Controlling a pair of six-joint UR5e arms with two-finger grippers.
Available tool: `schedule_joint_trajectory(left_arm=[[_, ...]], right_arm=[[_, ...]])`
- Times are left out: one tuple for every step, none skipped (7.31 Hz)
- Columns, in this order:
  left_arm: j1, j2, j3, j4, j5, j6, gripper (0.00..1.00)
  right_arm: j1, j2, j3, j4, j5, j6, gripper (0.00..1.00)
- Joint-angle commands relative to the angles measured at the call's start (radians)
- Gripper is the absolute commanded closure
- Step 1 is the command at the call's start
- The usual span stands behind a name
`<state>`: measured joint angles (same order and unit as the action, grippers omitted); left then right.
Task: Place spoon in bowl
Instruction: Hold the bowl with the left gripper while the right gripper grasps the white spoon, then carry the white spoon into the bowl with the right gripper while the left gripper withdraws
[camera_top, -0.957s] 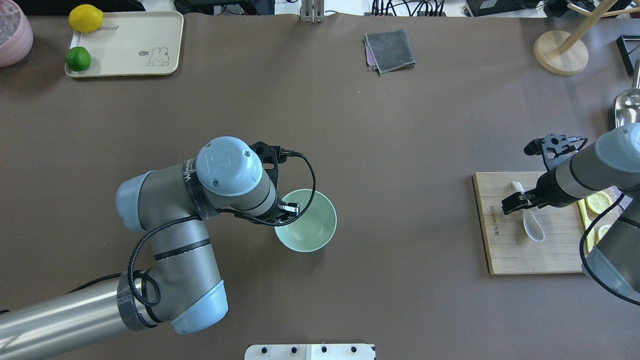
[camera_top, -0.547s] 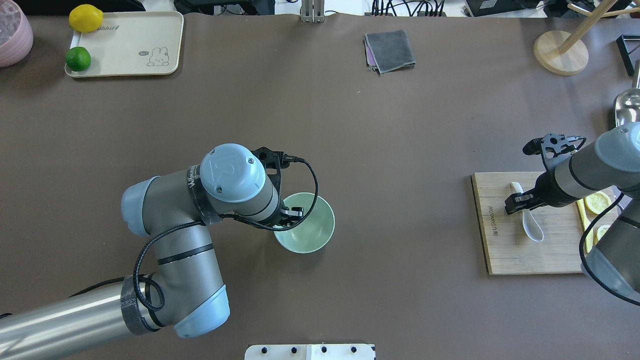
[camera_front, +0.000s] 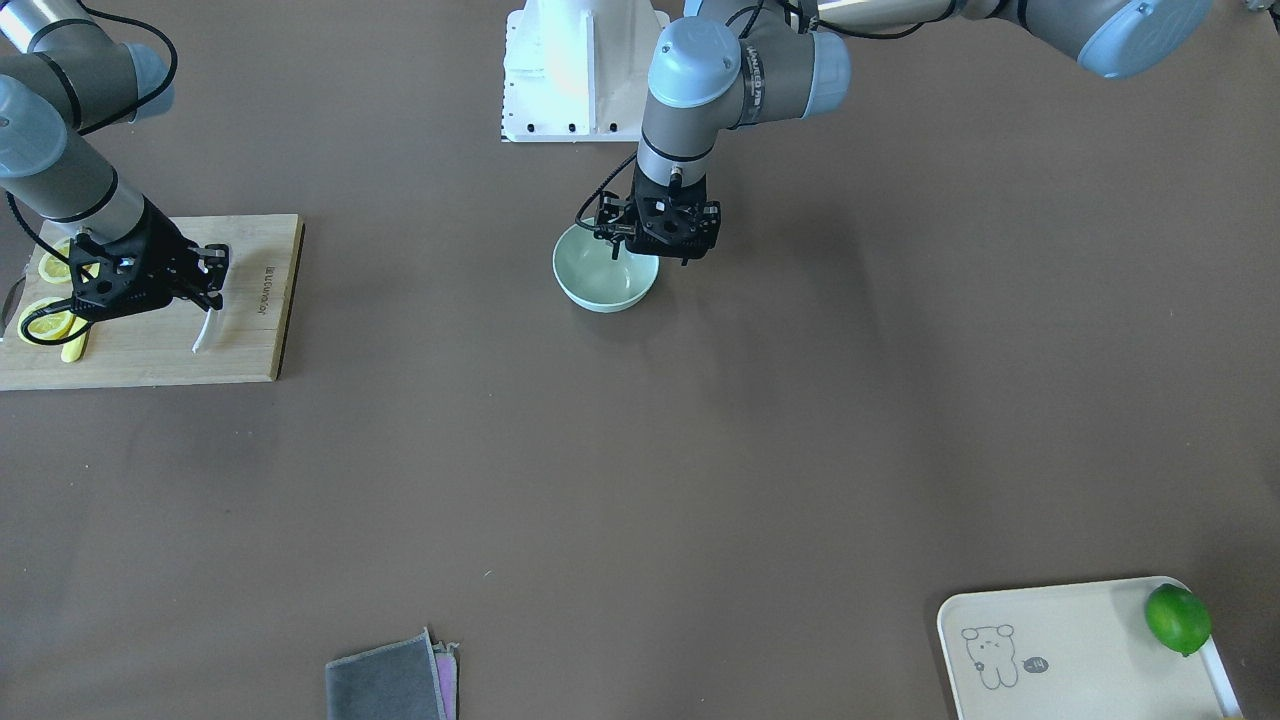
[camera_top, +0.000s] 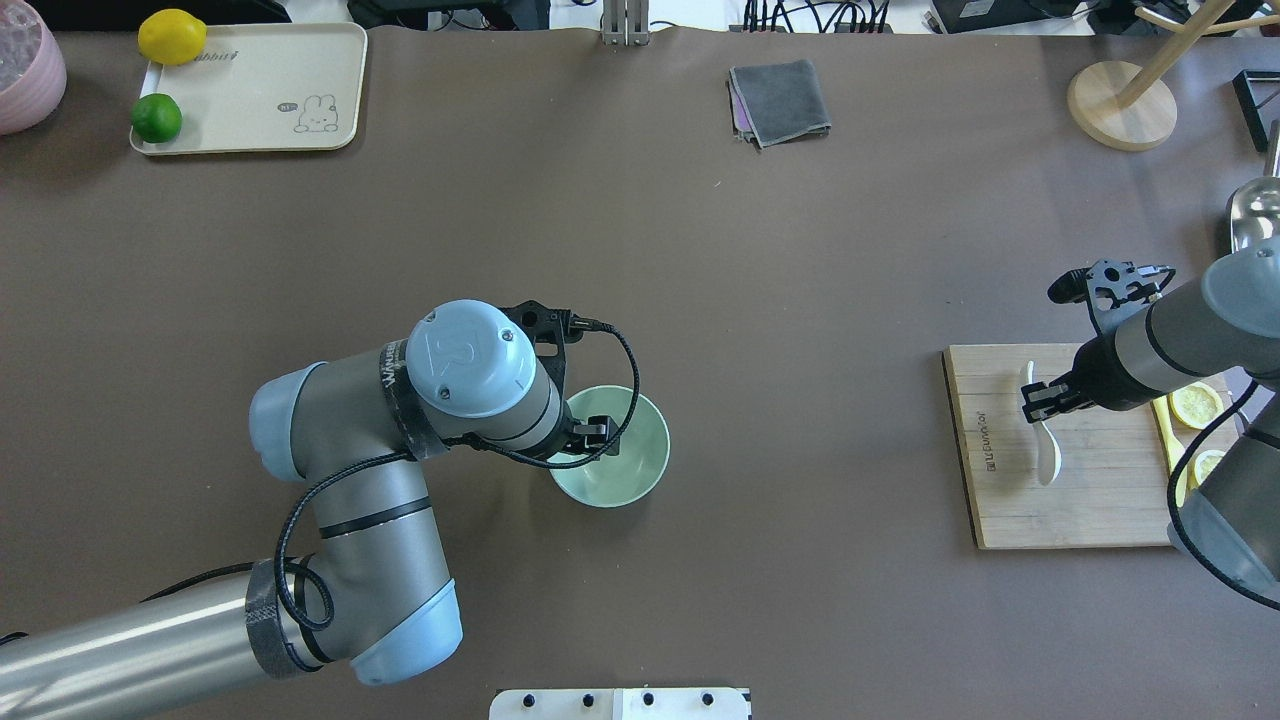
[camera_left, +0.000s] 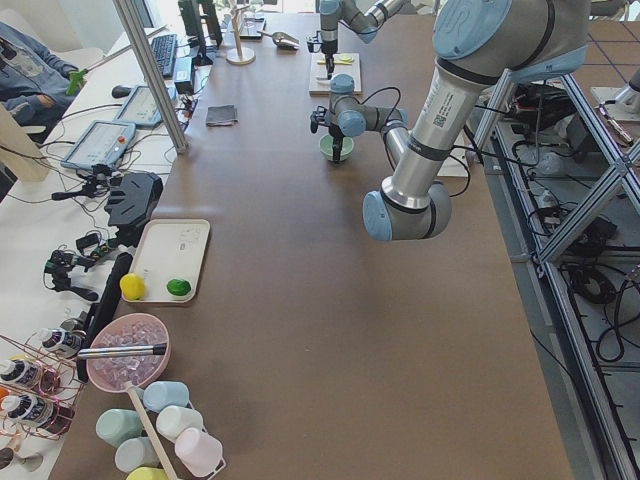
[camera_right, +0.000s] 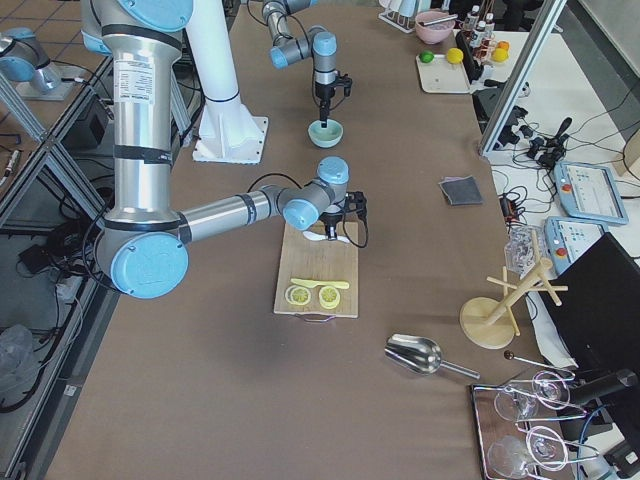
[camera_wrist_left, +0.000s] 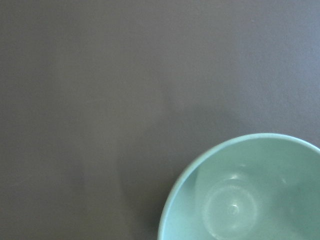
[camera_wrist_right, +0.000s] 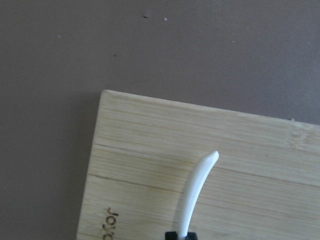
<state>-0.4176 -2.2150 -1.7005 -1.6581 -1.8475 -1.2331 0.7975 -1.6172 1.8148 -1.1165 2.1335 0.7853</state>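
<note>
Item: spoon (camera_top: 1044, 442), white, short thick handle curving to a blunt tip, oval scoop; glazed or plastic finish, smooth and likely slippery under a narrow pinch. Location: on the bamboo cutting board (camera_top: 1090, 505) at the robot's right end of the table, turned onto its edge, so that only a thin profile is presented to the overhead camera. Hold: the handle is pinched between the closed fingers of the right gripper (camera_top: 1036, 403); in the right wrist view the handle (camera_wrist_right: 198, 192) is seen to rise from the pinch, tip free, scoop out of sight. Whether the scoop is lifted clear of the board cannot be told. Destination: mint-green bowl (camera_top: 632, 468), plain, empty, well apart from the board toward the table's middle. The left gripper (camera_top: 590, 430) is set at the bowl's near rim with one finger inside the wall; it is not clamped on the rim. Handling, as judged: the spoon should be raised straight off the board before any sideways travel, lemon slices (camera_top: 1197, 403) and yellow knife (camera_top: 1167, 440) being just beside it. The open far side of the bowl should be approached, away from the left gripper. The scoop should be lowered inside before release, since the bowl is scarcely wider than the spoon is long.
</note>
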Motion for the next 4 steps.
schedule_joint_trajectory(left_arm=[[0.003, 0.005, -0.004, 0.001, 0.002, 0.000, 0.06], [-0.003, 0.015, -0.020, 0.003, 0.007, 0.000, 0.03], [-0.019, 0.075, -0.072, 0.004, 0.005, 0.012, 0.03], [-0.054, 0.160, -0.144, 0.003, -0.001, 0.100, 0.03]], right_arm=[[0.011, -0.003, 0.035, -0.006, 0.008, 0.003, 1.00], [0.017, 0.013, 0.073, -0.046, 0.020, 0.034, 1.00], [0.016, 0.098, 0.092, -0.090, 0.017, 0.133, 1.00], [-0.038, 0.197, 0.092, -0.126, -0.001, 0.266, 1.00]])
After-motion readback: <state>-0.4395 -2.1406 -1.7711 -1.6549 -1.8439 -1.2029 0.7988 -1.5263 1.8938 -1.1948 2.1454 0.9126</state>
